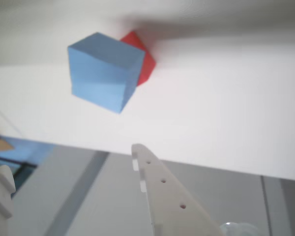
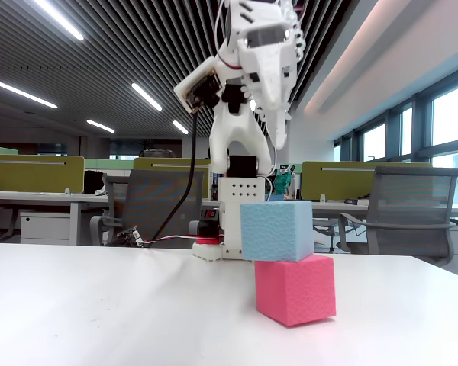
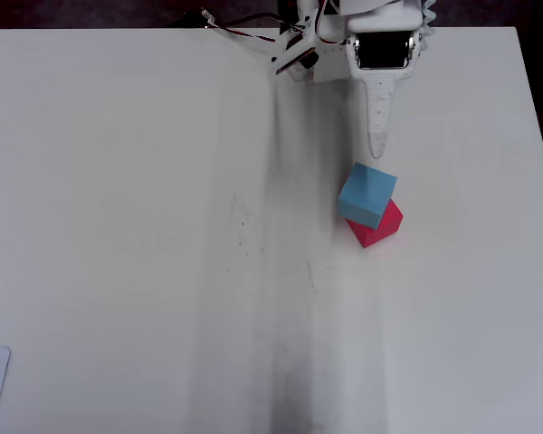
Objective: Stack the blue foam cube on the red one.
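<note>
Hand (image 2: 278,141) raised, spread unclear; blue foam cube (image 2: 276,230) sits level, twisted, atop red one (image 2: 295,290).

You have two foam cubes: one blue foam cube (image 2: 277,230), one red one (image 2: 295,289). One white table (image 3: 118,226), one gripper (image 3: 377,145) above them.

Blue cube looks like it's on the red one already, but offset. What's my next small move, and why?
Probably just bring the gripper down and straighten the blue cube. In the fixed view the blue foam cube sits on the red one, shifted left with an overhang but level, and the gripper hangs clear above, touching neither. Nudging it too hard risks toppling the stack.
</note>
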Tool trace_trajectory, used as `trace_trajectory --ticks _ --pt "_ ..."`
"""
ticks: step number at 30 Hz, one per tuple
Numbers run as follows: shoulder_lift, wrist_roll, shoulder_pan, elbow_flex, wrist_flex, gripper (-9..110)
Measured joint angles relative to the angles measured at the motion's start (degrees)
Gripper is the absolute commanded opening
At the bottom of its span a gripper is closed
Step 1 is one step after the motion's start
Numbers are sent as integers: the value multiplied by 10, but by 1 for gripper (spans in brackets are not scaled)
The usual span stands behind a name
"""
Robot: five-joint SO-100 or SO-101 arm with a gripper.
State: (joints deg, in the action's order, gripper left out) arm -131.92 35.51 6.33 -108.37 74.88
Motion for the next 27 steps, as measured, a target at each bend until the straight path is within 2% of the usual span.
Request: trace_trajectory --ticks 7,8,11,15,27 --pt "-138 -40 -21 -161 -55 27" --pt "-207 -50 -25 -225 -84 26" --pt "-233 -51 -31 -246 -102 24" --pt "-340 -51 -43 -370 -129 23" --pt "-497 -68 -54 -491 -132 17"
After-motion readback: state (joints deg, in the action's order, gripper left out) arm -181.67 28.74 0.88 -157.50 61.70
